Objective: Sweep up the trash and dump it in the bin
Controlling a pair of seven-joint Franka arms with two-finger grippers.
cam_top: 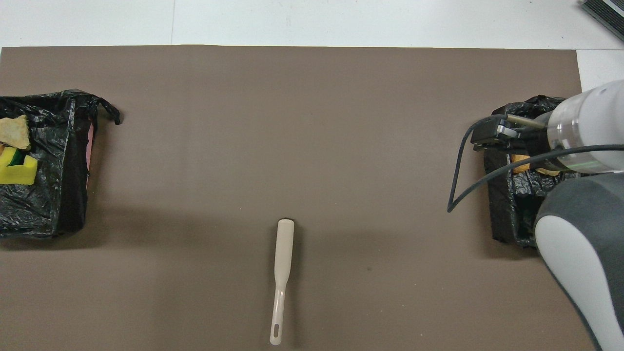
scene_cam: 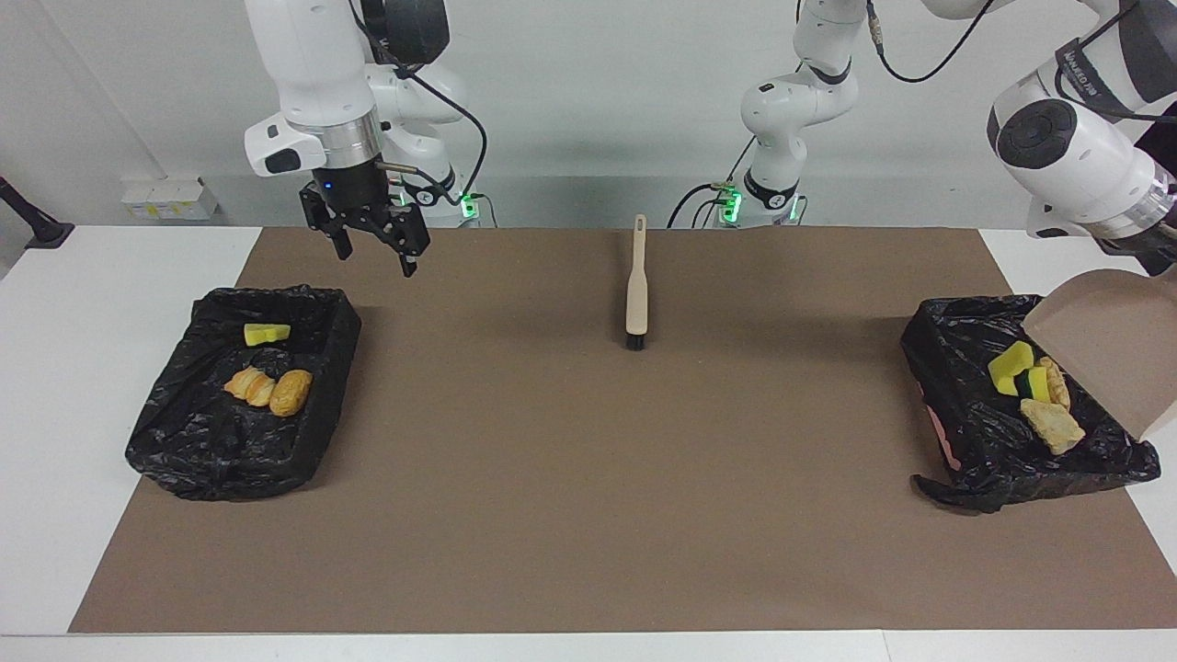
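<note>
The trash lies in two black-bagged bins. The bin [scene_cam: 956, 432] at the left arm's end holds yellow sponge pieces [scene_cam: 1011, 366] and a pale beige chunk [scene_cam: 1054, 426]; they also show in the overhead view, the sponge [cam_top: 18, 168] and the chunk [cam_top: 14, 131]. A beige dustpan [scene_cam: 1108, 345] hangs tilted over that bin with nothing on it, and my left gripper [scene_cam: 1160, 262] is shut on it at the view's edge. The other bin [scene_cam: 184, 460] holds a yellow sponge [scene_cam: 267, 333] and orange-brown lumps [scene_cam: 272, 389]. My right gripper [scene_cam: 377, 259] hangs open and holds nothing, raised near the inner edge of that bin.
A beige brush [scene_cam: 636, 285] lies on the brown mat [scene_cam: 588, 478] midway between the bins, bristles pointing away from the robots; it also shows in the overhead view [cam_top: 282, 263]. The right arm [cam_top: 580, 204] covers most of its bin from above.
</note>
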